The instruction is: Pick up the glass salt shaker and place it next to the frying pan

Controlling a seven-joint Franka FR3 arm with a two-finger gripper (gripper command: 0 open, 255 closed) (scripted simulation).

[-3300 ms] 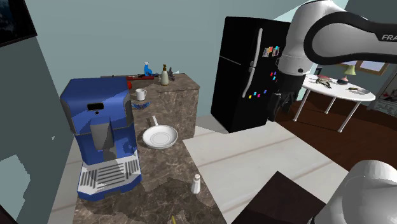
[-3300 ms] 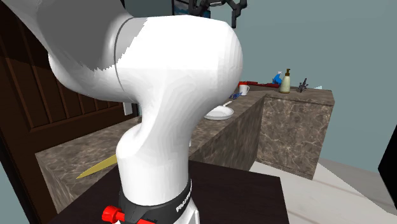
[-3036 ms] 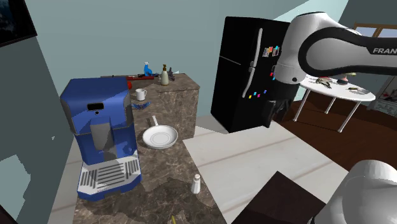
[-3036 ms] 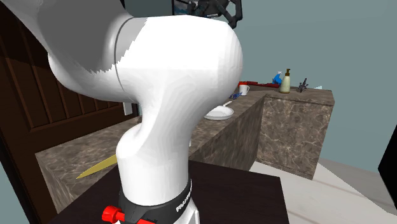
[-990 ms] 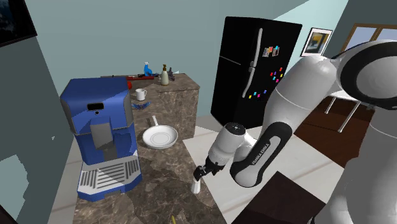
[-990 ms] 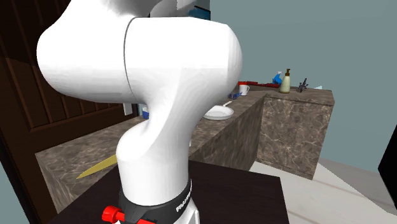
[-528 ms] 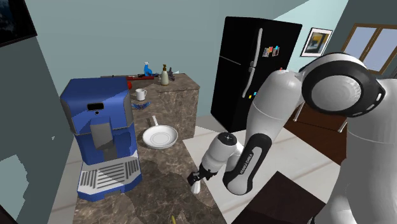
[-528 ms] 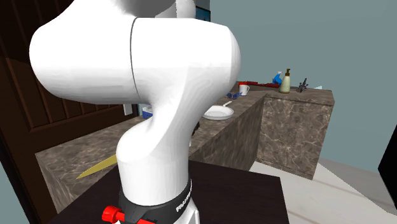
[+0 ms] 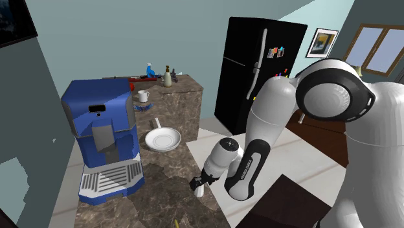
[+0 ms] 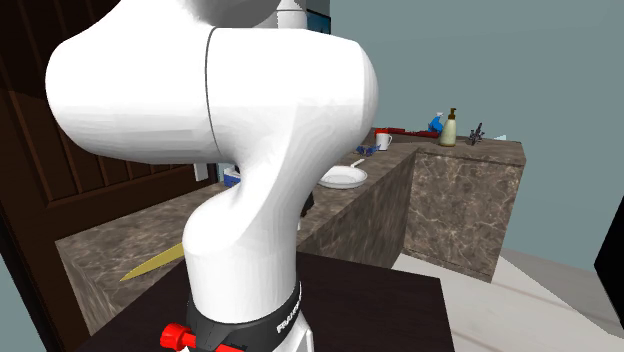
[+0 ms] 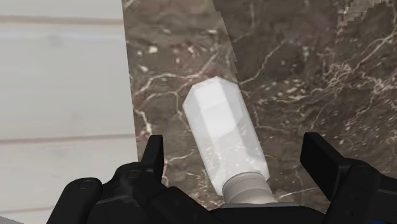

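Arm lowered since earlier; gripper spread, straddling white salt shaker without touching. Beneath: dark veined marble counter; pale plank floor past its edge. Frying pan well apart.

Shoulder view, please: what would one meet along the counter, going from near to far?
Open gripper around the salt shaker → white frying pan → white mug → beige bottle.
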